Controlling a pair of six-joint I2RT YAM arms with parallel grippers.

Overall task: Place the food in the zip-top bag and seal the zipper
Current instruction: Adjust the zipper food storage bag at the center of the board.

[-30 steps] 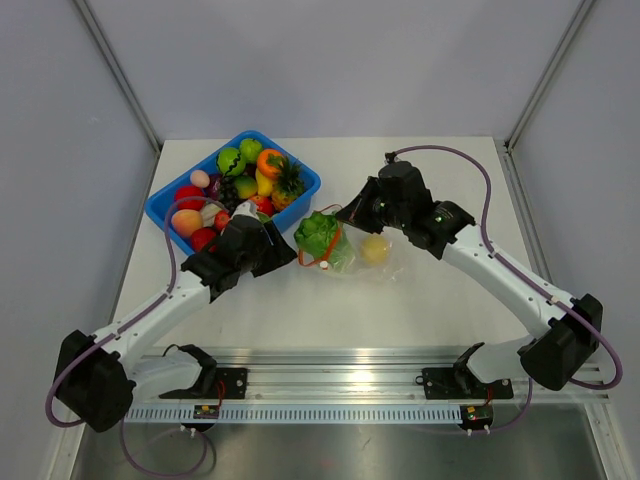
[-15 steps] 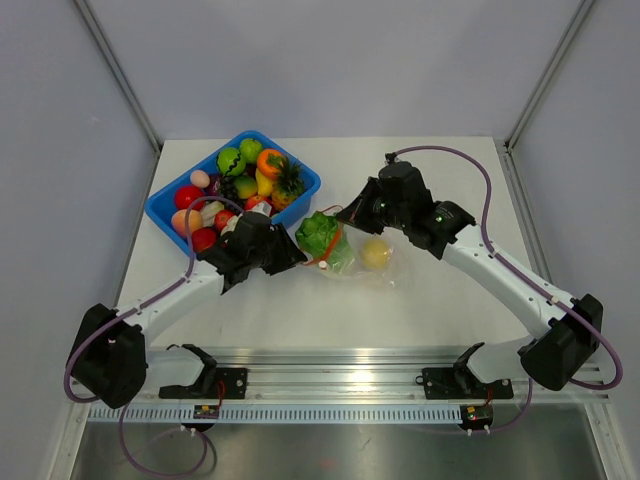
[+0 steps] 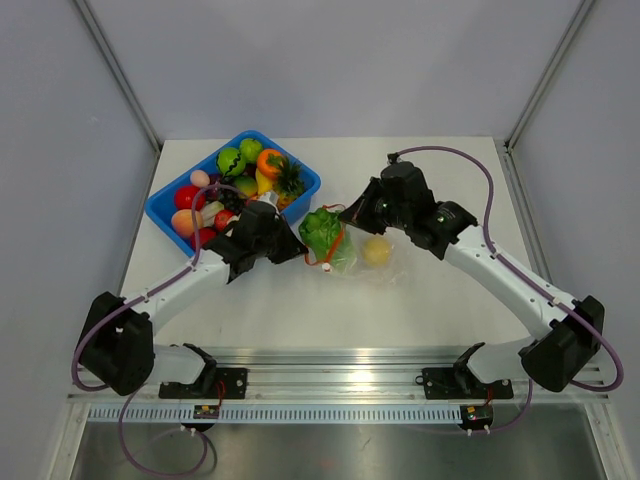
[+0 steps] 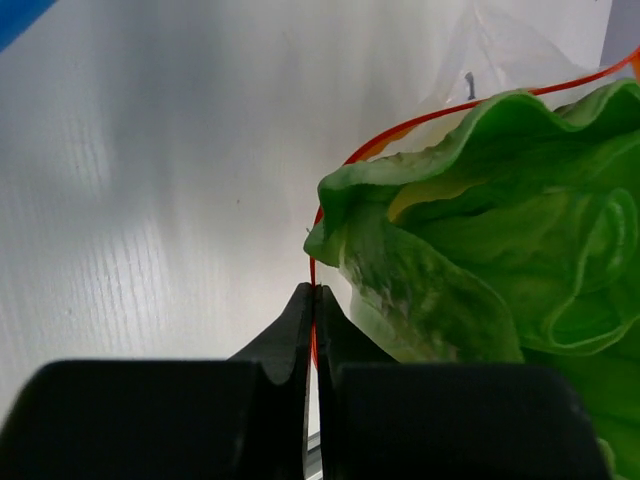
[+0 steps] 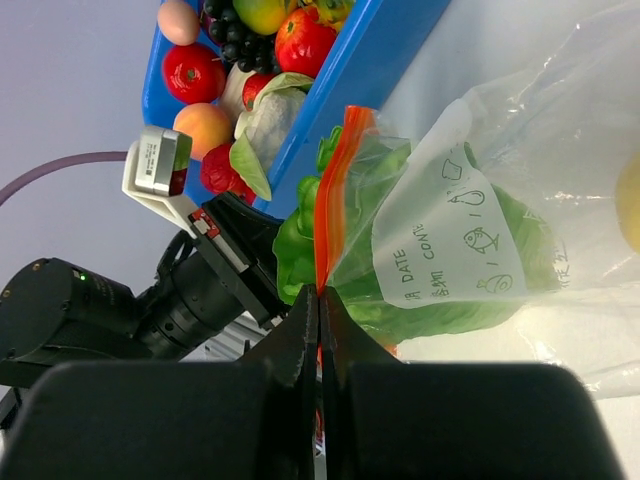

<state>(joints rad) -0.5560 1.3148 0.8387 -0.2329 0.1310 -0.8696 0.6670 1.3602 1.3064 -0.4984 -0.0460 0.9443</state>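
Zip-top bag: held up by its mouth above the white tabletop, near its middle, between the two arms.
Food at the bag: a yellow piece is sitting inside. A leafy green lettuce is filling the mouth, partly under the clear film and partly bulging out past it.
Zipper: the red-orange strip is curving around the lettuce, so the mouth is standing open rather than sealed. The small white slider tab is at the strip's near end.
Just changed: the left gripper has come in from the bin side and closed. It is now pinching the strip on one lip of the mouth, just beside the lettuce.
Right gripper: closed too, pinching the strip on the opposite lip of the mouth, as it was a second ago.
What that means: both lips of the mouth are now being held, which looks like a set-up for working the lettuce in. Sealing is not yet possible while the leaves are sticking out.
Bag direction: the mouth is pointing left, toward the left arm and bin. The long axis is running left to right, and the strip is crossing it from far to near.
Blue bin: sitting at the far left, apart from the bag, holding many more toy fruits and vegetables.
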